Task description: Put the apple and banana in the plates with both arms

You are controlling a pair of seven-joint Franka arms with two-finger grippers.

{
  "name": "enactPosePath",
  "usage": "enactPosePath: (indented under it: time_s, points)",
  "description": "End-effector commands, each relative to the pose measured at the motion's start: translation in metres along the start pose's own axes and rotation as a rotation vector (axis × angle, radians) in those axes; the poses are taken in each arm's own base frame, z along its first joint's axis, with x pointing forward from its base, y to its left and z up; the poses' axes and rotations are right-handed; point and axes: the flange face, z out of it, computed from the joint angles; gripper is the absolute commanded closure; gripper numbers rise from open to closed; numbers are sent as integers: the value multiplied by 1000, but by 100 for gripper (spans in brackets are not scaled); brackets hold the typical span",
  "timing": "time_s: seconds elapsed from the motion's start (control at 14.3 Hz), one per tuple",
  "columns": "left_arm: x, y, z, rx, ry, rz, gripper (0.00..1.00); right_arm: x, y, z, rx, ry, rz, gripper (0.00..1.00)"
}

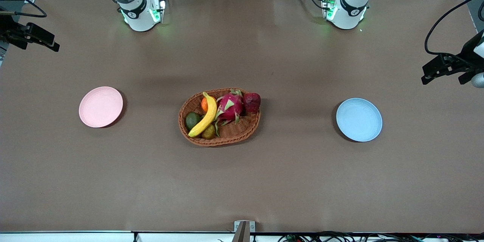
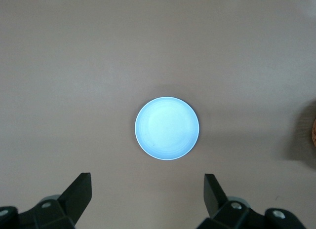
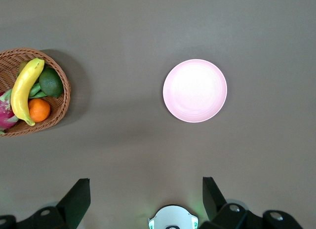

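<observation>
**Both fruits in the basket, both arms raised and waiting**

The basket sits mid-table between the two plates. In it the banana lies across an orange, an avocado and a small brownish fruit; the dragon fruit lies beside it, and the apple rests at the rim toward the left arm's end, touching the dragon fruit. The pink plate lies toward the right arm's end, the blue plate toward the left arm's end; both are bare and well apart from the basket.

The left gripper hangs high over the blue plate, jaws spread wide and holding nothing. The right gripper hangs high over the table near the pink plate, likewise spread and empty (the right arm's own base shows between its fingers).

Step in hand, as judged: none yet begun; no fruit is lifted. The next move calls for each arm to descend, the left beside the blue plate, the right on the pink plate's rim, without touching the fruit in the basket.
</observation>
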Motion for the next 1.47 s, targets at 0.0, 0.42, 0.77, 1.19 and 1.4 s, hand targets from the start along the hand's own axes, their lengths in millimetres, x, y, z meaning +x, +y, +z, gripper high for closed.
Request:
enactPosePath:
  time_s: [0.0, 0.42, 0.77, 1.19, 1.4]
  points:
    - [-3, 1, -7, -14, 5, -2, 0, -7, 5, -9, 0, 19, -4, 0]
    - [-3, 2, -8, -15, 7, -2, 0, 28, 13, 22, -64, -5, 12, 0]
    - [0, 11, 8, -21, -27, 10, 0, 79, 20, 72, -107, -17, 11, 0]
    - [10, 97, 92, -101, -228, 52, 0, 109, -110, 138, 8, -14, 230, 0]
    - [9, 167, 138, -86, -298, 12, 0, 127, -190, 199, 70, -21, 406, 0]
